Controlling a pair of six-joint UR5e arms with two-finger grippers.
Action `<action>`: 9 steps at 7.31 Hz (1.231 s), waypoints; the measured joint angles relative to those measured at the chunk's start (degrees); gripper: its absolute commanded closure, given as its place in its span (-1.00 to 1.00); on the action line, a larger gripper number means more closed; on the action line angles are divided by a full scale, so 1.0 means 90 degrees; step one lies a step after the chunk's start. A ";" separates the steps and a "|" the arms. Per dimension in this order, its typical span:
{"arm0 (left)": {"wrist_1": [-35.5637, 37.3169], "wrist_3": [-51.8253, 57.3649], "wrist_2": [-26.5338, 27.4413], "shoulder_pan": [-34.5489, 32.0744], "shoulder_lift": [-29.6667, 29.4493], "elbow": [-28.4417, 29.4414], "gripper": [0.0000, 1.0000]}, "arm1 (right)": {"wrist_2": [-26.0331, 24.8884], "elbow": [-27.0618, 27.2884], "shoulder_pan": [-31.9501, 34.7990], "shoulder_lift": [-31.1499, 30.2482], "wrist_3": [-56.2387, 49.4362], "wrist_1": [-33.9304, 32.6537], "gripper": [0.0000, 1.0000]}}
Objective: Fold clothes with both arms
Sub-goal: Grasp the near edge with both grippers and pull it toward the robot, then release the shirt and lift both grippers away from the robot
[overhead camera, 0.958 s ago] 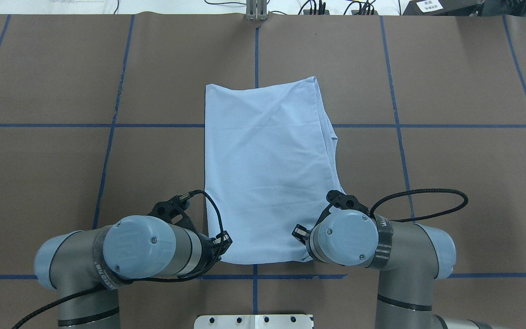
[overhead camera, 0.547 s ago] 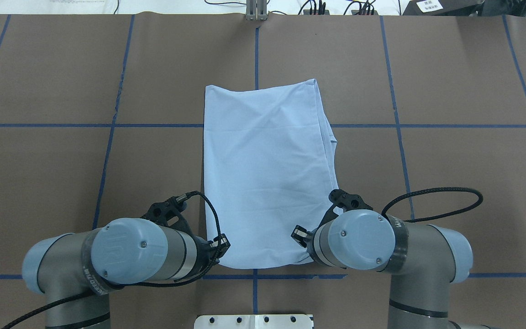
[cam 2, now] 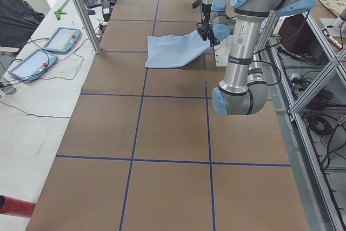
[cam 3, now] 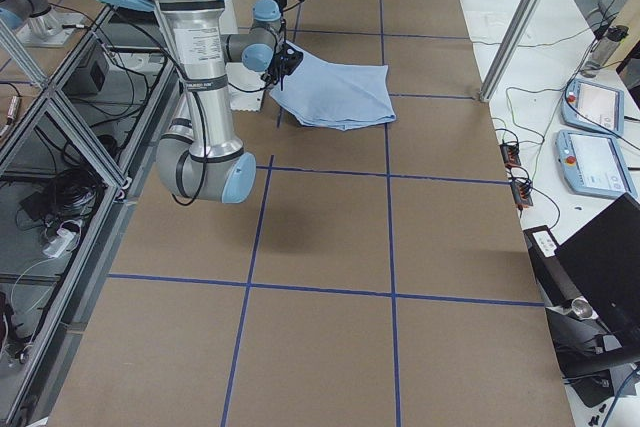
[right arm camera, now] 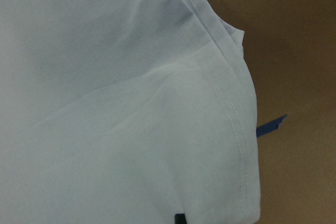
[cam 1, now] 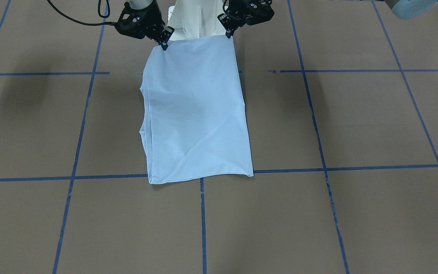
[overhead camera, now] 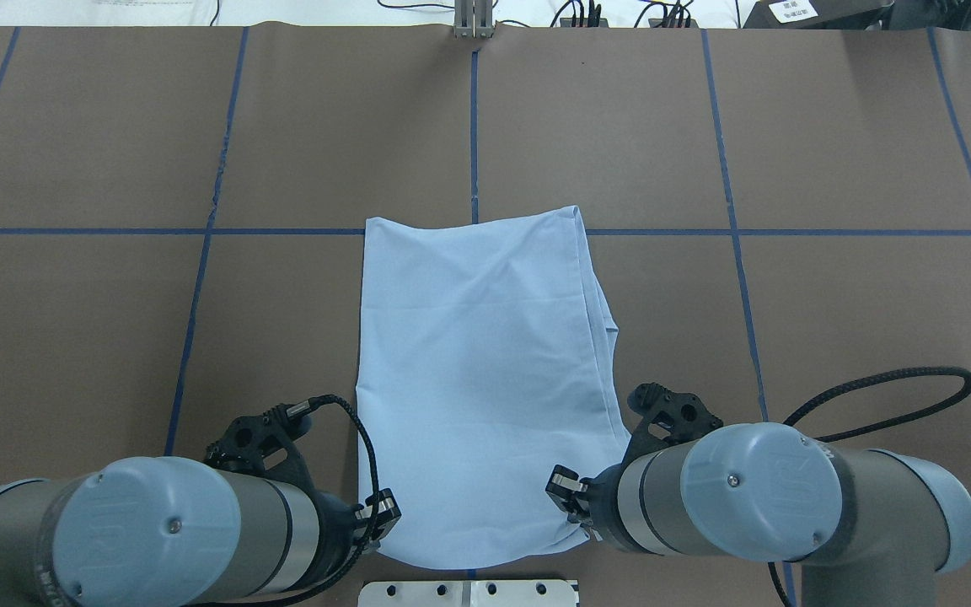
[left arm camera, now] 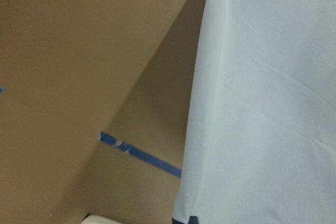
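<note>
Pulling back toward the base over the last second, the left arm (overhead camera: 157,531) and right arm (overhead camera: 755,506) now fill the lower corners of the overhead view, and the brown table (overhead camera: 115,126) shows bare where cloth lay before. The pale blue T-shirt (overhead camera: 481,379), already folded into a long panel, has slid with them. Its far edge, which lay well beyond the far blue tape line (overhead camera: 199,231), now sits just on that line. Its near edge hangs raised off the table close to the white base plate (overhead camera: 469,590). I judge this a drag that brings the shirt within reach for the next fold, not a fold in itself. The left gripper (overhead camera: 380,514) is pinched closed on the near left corner, the right gripper (overhead camera: 565,493) likewise on the near right corner, and the cloth is taut between them. The collar, chest print and neck label are nowhere visible, presumably folded inside; only a stitched sleeve hem (right arm camera: 231,108) peeks out on the right. Both wrist cameras show just a dark sliver of finger under the cloth, so the depth of each grip cannot be judged.
</note>
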 measured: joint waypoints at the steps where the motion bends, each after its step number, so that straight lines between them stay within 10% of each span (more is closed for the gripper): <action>1: 0.0075 0.0018 -0.0008 0.0056 -0.0025 -0.0028 1.00 | 0.0052 -0.0050 -0.0015 0.0066 -0.0019 0.0024 1.00; 9: -0.0603 0.1184 -0.0252 -0.1577 -0.0377 0.1266 1.00 | 0.0093 -0.1907 0.1749 0.1069 -0.0675 0.0508 1.00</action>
